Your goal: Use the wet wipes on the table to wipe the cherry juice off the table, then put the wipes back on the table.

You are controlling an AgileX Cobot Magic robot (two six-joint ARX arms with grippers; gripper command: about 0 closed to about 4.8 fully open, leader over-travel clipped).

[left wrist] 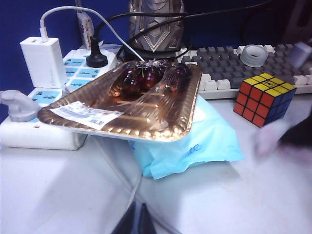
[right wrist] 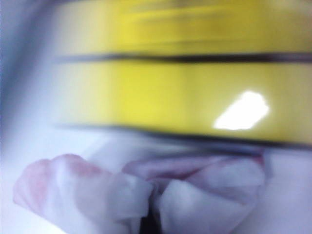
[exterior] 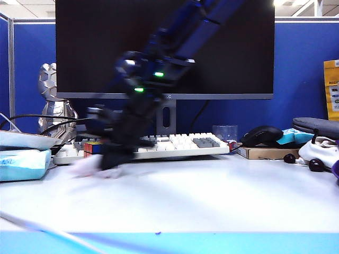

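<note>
While the dark right gripper (exterior: 108,161) is smeared by motion blur at the left centre of the exterior view, its jaws are clamped on the wet wipes (right wrist: 146,190), a crumpled wad of thin white cloth stained pink, which fills the lower half of the right wrist view under a blurred yellow face with dark lines. In the exterior view the wad shows as a pale blur on the table (exterior: 212,196), the smooth white desktop with a light blue front edge, just in front of a multicoloured puzzle cube (exterior: 92,147) and a white keyboard (exterior: 180,144). A tiny dark speck of cherry juice (exterior: 157,232) sits at the front edge, lower centre. The left gripper (left wrist: 138,222) is only a dark tip at the bottom centre of the left wrist view, and I cannot tell whether it is open; beyond it lie a pale blue soft packet (left wrist: 195,141) and a gold foil tray (left wrist: 97,122) of dark cherries (left wrist: 146,77).
</note>
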